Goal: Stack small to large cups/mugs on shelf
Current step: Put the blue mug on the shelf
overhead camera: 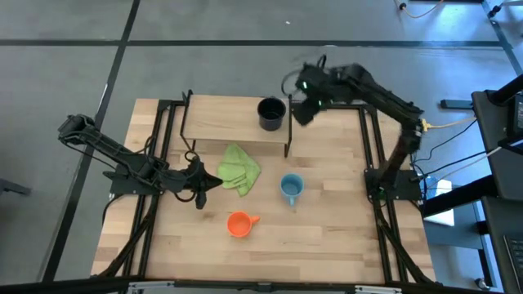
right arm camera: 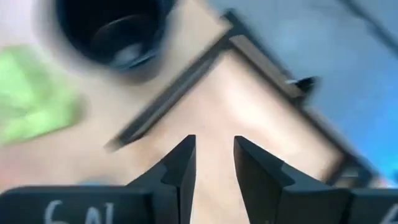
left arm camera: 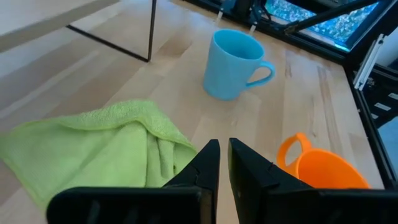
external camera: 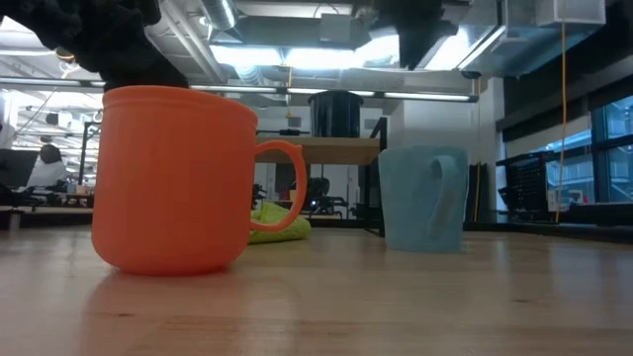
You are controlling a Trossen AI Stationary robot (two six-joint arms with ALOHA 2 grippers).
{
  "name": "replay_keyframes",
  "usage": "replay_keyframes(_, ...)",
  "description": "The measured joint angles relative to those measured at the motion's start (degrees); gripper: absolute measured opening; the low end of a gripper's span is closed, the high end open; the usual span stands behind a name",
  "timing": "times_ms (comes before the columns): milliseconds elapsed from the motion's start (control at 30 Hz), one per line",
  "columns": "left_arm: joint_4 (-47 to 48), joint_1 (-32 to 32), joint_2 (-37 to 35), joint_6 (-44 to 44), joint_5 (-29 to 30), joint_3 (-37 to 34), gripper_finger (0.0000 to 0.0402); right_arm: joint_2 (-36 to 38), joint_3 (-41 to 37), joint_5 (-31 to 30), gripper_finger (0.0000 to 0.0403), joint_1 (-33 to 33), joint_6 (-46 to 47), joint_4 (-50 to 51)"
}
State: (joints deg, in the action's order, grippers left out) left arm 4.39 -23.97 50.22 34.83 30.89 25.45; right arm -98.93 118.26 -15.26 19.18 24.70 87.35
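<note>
The dark navy mug (overhead camera: 271, 113) stands upright on the right end of the shelf (overhead camera: 229, 122); it also shows in the right wrist view (right arm camera: 115, 31). My right gripper (overhead camera: 301, 110) hovers just right of it, open and empty (right arm camera: 214, 155). The light blue mug (overhead camera: 291, 188) and the small orange mug (overhead camera: 239, 224) stand upright on the tabletop, as the left wrist view shows (left arm camera: 233, 62) (left arm camera: 326, 171). My left gripper (overhead camera: 204, 184) waits shut and empty by the green cloth (left arm camera: 224, 155).
A green cloth (overhead camera: 239, 169) lies crumpled on the tabletop in front of the shelf, between my left gripper and the light blue mug. The shelf's thin black legs (overhead camera: 287, 143) stand near the navy mug. Bare tabletop (overhead camera: 327, 237) spreads along the near side.
</note>
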Motion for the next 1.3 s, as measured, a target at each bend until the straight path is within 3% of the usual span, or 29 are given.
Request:
replay_keyframes(67, -0.20, 0.48, 0.00, -0.52, -0.12, 0.00, 0.0027, 3.47, -6.11, 3.78, 0.0110, -2.85, 4.46, -1.13)
replay_keyframes(267, -0.12, 1.10, 0.00, -0.91, -3.30, 0.00, 0.0027, 12.58, -30.70, 6.16, 0.0110, -9.75, 18.20, -3.25)
replay_keyframes(400, 0.08, 1.10, 0.02, -0.91, -5.36, 0.00, 0.0027, 18.37, -43.92, 11.13, 0.0110, -13.38, 27.11, -17.03)
replay_keyframes(500, 0.17, 1.10, 0.02, -0.89, -6.57, 0.00, 0.0027, 21.09, -49.44, 13.54, 0.0110, -15.48, 32.49, -27.20)
replay_keyframes(800, 0.52, 1.10, 0.02, -0.85, -8.09, 0.00, 0.0027, 19.44, -57.74, 16.81, 0.0110, -21.95, 42.30, -38.62)
replay_keyframes(1300, 1.12, 1.10, 0.02, -0.72, -8.08, 0.00, 0.0027, 13.49, -56.61, 14.90, 0.0110, -25.11, 45.36, -39.98)
